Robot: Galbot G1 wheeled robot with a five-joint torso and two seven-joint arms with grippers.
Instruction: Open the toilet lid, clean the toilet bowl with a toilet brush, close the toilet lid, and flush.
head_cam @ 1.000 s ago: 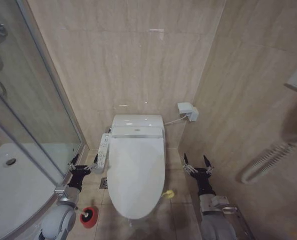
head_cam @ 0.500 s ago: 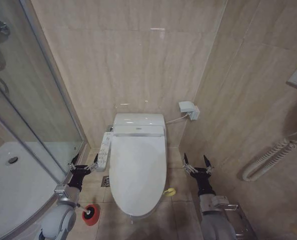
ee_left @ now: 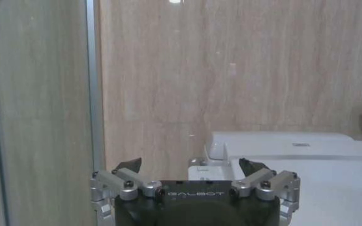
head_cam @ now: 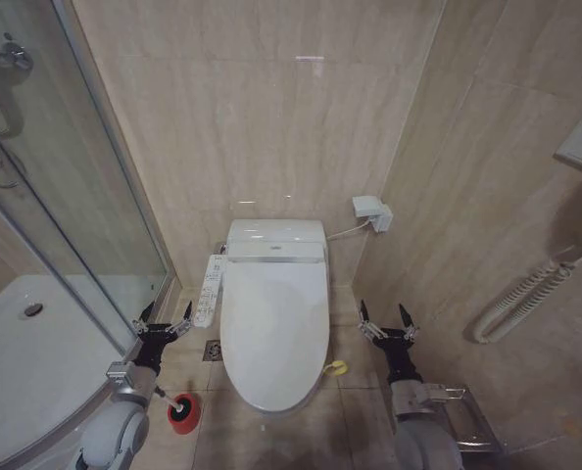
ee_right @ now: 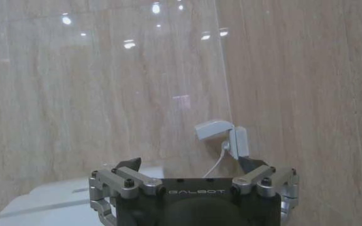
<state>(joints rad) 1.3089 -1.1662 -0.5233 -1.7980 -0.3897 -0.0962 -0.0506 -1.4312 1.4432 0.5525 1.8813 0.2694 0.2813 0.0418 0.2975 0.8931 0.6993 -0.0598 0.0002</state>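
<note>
**Inspector:** Start at the fingers. Left side?

**Assistant:** The left gripper has its fingers spread wide with nothing between them. It hangs low between the shower glass and the toilet, near the side control panel. In the left wrist view the left gripper is equally agape, and the word GALBOT is legible in pale letters on its black body.

**Inspector:** Right side?

**Assistant:** The right gripper is likewise fully parted and empty, held above the floor to the right of the toilet, well apart from it. The right wrist view shows the right gripper with the same GALBOT marking, facing a white wall box with a cable.

**Inspector:** Any other writing?

**Assistant:** Small marks on the tank strip and the side control panel are too fine to read.

**Inspector:** Task items and containers?

**Assistant:** The toilet lid lies shut, covering the bowl. A yellow loop rests on the floor just beside its right edge. The toilet brush stands head-down in its red holder on the floor tiles, left of the pedestal and close to the left arm.
</note>
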